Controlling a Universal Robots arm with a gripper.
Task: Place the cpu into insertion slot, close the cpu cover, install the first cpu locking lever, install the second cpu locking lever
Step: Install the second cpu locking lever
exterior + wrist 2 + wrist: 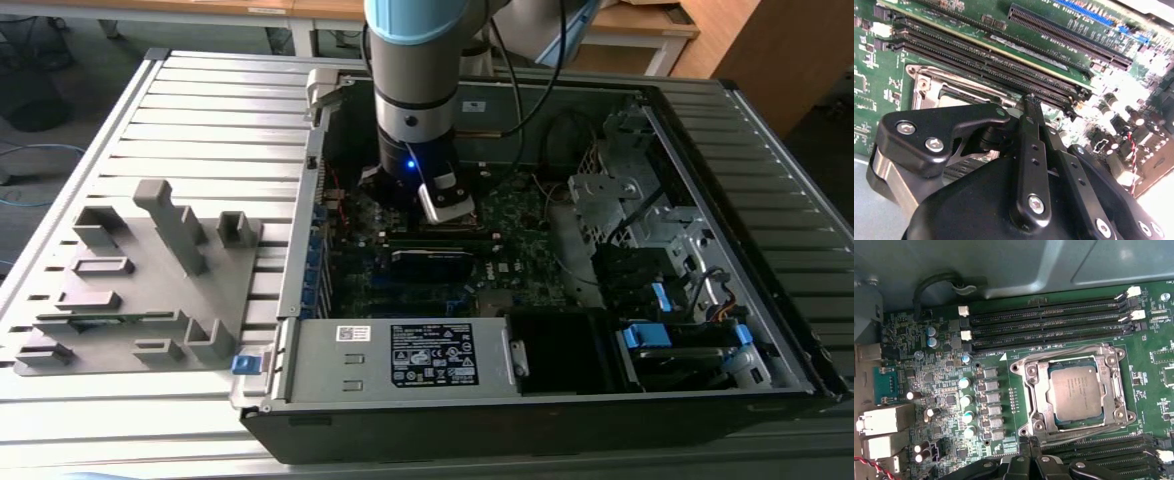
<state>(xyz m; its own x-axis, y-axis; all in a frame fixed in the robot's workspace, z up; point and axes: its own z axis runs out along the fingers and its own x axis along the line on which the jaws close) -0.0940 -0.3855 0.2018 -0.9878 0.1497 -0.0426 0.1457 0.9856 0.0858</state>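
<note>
Above the motherboard's socket | your tool (1030,102) hovered, fingers pinched together, holding nothing | cpu (1077,393) sat in insertion slot (1030,371), cpu cover (1116,391) down around it | step, judged: first locking lever; needs hooking it precisely.

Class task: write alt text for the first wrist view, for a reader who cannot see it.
A grey square cpu sits in the insertion slot on a green motherboard, with the silver cpu cover framing it. Dark empty memory slots run beside the socket, and the black end effector shows at the picture's edge.
</note>
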